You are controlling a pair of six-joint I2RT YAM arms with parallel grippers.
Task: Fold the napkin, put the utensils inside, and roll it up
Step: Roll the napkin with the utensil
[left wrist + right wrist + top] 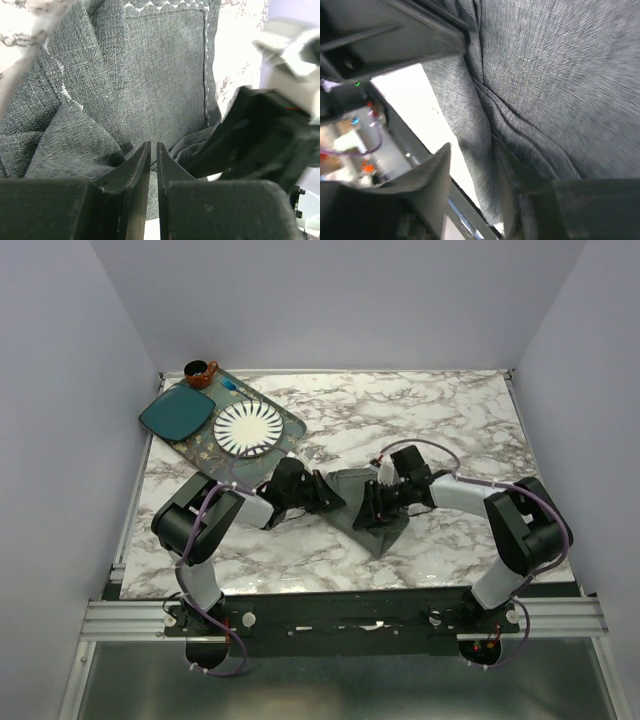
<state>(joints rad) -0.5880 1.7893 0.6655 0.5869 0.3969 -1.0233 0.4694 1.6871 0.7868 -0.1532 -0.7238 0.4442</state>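
Note:
The dark grey napkin lies crumpled on the marble table between my two grippers. My left gripper comes in from the left. In the left wrist view its jaws stand almost together, their tips pinching a fold of the napkin. My right gripper reaches in from the right. In the right wrist view it is open, and a hanging fold of the napkin rests against its right finger. A blue utensil lies on the tray at the back left.
A patterned tray at the back left holds a teal square plate, a white ribbed plate and a brown cup. The right arm's black body sits close to my left fingers. Purple cables loop over both arms.

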